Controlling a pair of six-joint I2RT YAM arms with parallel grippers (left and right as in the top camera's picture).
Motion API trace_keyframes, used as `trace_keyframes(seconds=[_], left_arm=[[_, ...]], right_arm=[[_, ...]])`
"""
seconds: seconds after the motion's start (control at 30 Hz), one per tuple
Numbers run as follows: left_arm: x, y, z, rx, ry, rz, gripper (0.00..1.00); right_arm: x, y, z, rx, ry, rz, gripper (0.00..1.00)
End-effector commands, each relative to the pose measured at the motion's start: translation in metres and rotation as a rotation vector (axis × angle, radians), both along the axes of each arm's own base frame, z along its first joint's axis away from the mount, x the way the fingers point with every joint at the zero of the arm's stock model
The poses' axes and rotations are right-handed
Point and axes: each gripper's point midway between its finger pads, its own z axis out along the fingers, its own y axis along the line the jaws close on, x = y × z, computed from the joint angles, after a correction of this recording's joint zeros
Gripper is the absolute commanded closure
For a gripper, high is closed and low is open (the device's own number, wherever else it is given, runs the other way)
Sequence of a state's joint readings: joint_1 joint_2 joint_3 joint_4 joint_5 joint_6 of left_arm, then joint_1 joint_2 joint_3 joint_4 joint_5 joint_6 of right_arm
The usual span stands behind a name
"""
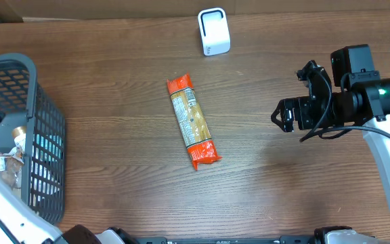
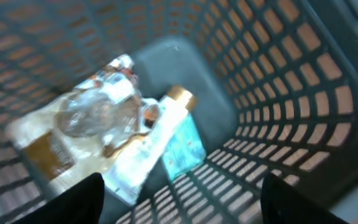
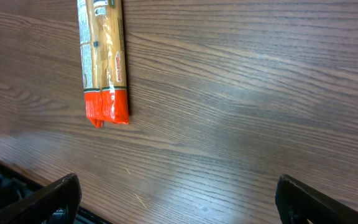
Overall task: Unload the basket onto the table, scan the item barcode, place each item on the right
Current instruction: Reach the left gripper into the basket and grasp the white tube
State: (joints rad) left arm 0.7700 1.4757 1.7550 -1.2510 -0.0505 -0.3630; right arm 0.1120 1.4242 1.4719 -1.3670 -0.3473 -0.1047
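Note:
A long clear packet with orange ends (image 1: pixel 193 122) lies on the wooden table, in the middle; its lower end shows in the right wrist view (image 3: pixel 102 59). The white scanner (image 1: pixel 214 32) stands at the table's far edge. My left gripper (image 2: pixel 179 199) is open over the grey basket (image 2: pixel 278 93), above a teal packet (image 2: pixel 184 146), a white tube with a gold cap (image 2: pixel 148 149) and a clear-wrapped item (image 2: pixel 98 112); nothing is between its fingers. To the right of the long packet my right gripper (image 1: pixel 281 115) hangs wide open and empty over bare wood (image 3: pixel 179 193).
The grey mesh basket (image 1: pixel 46 135) stands at the table's left edge with several items inside. Cardboard walls line the far edge.

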Motion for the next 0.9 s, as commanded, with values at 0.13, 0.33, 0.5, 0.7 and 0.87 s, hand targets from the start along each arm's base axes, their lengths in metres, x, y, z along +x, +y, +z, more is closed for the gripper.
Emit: trace_keyframes(seconds=[0.13,0.33,0.5,0.7,0.87], left_arm=[[0.024,0.008,-0.083,-0.027,0.023,-0.115,0.24],[0.017,0.022,-0.141,-0.041,0.126,-0.079,0.23],[0.018,0.028,-0.174,-0.078,0.187,-0.103,0.24],[0.034,0.025,-0.213,-0.137,0.22,-0.243,0.23],[0.031,0.022,-0.25,-0.211,0.287,-0.268,0.24]], right_arm=[[0.001,0.003,0.008,0.009,-0.019,0.004,0.0],[0.001,0.002,0.008,0.008,-0.018,0.004,0.0],[0.0,0.002,0.007,0.008,-0.015,0.004,0.0],[0.0,0.002,0.007,0.008,-0.015,0.004,0.0],[-0.001,0.002,0.007,0.007,-0.011,0.004,0.0]])
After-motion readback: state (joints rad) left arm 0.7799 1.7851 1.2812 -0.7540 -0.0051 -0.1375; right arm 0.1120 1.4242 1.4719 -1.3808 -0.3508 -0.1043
